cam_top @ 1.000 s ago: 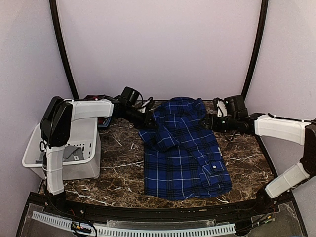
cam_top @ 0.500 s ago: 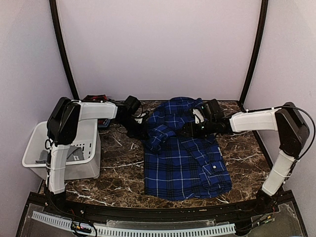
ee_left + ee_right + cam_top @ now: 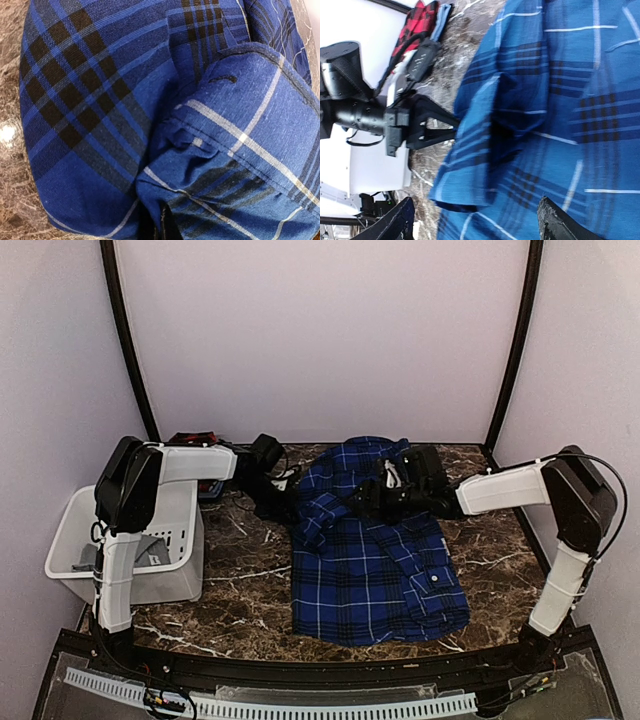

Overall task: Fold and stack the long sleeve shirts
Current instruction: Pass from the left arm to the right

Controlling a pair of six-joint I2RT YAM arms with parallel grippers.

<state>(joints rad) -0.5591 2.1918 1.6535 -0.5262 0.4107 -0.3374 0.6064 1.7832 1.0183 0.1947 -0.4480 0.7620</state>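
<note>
Across the middle of the tabletop point(image 3: 250, 590), the blue shirt point(image 3: 370, 570) is lying partly folded. The left arm point(image 3: 185, 462) is reaching low along the far-left side, its left claw point(image 3: 285, 508) pinching the shirt's bunched left edge. The right arm point(image 3: 500, 488) is stretching leftward over the shirt's far end, its right claw point(image 3: 366, 500) gaping wide and holding nothing. The red-and-black shirt point(image 3: 195, 438) is sitting near the far-left corner.

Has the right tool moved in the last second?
Yes. The right tool has swung left, away from the right frame pole, from the right edge of the blue shirt to over its upper middle.
</note>
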